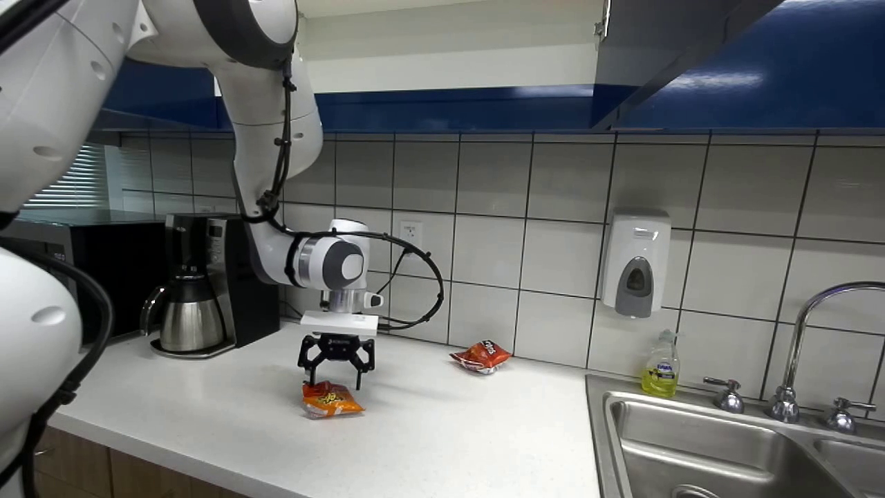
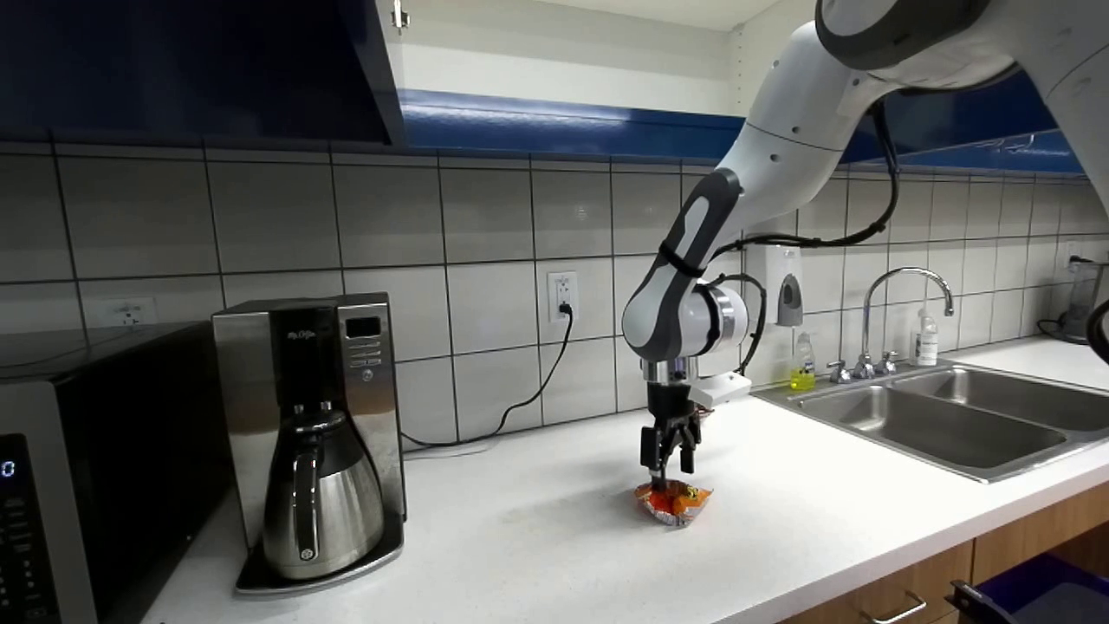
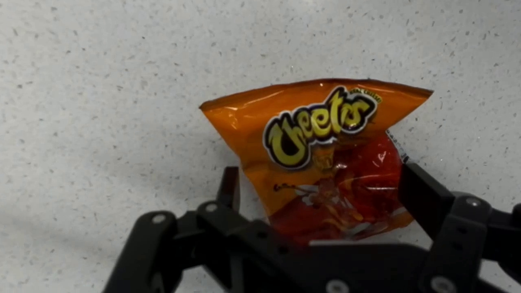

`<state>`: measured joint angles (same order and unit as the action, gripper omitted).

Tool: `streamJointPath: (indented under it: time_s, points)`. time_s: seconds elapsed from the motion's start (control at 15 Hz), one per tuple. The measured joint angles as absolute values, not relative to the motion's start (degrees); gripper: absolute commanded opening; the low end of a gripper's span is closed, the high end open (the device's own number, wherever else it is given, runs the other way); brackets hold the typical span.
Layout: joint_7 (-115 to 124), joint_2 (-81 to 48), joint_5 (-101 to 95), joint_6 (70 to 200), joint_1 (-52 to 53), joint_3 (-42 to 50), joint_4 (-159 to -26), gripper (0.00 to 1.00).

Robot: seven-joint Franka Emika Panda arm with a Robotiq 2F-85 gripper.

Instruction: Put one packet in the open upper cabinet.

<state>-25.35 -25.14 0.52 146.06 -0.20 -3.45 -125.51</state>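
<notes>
Jaws apart, the tool (image 1: 335,384) is positioned astride the orange packet (image 1: 332,402), contact unclear, with the white-lined open cabinet (image 1: 456,69) seen at its one o'clock in an exterior view.

White countertop (image 2: 806,494) nearly blown out in an exterior view, soft shadow left of the Cheetos packet (image 2: 674,504), pale glare along the blue edge of the open upper cabinet (image 2: 563,121), window blinds (image 1: 72,187) bright, wrist view dimmer and greyer, small glints on the packet, black gripper fingers (image 3: 425,199) murky.
</notes>
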Motion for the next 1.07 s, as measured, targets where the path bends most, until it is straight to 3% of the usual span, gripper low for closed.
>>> streamJointPath:
  time_s: [1.07]
  points:
    - [-26.0, -26.4, -4.4, 144.8, -0.4, -3.8, -124.3, 1.00]
